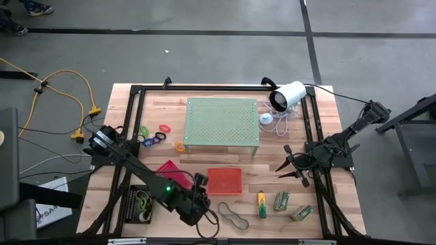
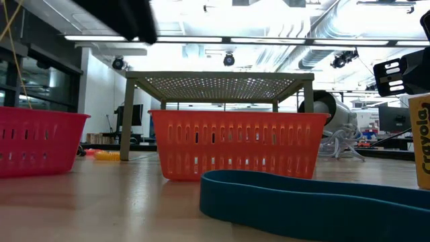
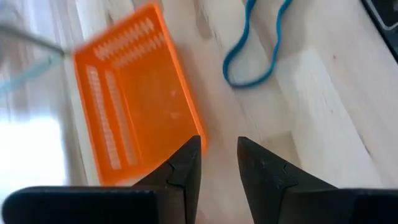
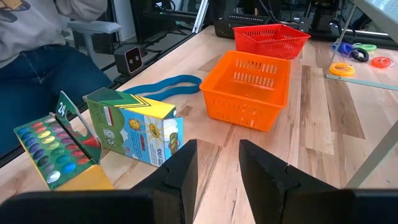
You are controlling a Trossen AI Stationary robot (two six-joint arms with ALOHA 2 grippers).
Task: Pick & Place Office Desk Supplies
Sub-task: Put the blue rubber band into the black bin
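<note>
- Left gripper [image 1: 199, 212], fingers narrowly apart and empty, hovers low centre beside the blue rubber band [image 1: 236, 218], seemingly to pick it up.
- Right gripper [image 1: 287, 165] waits open at right.
- Orange tray [image 1: 224, 181] sits nearby on the surface [image 1: 320, 224], likely the destination.

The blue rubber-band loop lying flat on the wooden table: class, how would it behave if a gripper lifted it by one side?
The blue rubber-band loop lies in a wavy, uneven outline, so it is probably floppy and would sag when lifted. It is a thin flat strip, likely light. It seems unlikely to roll, but lying low on the wooden table may make it awkward to pinch.
</note>
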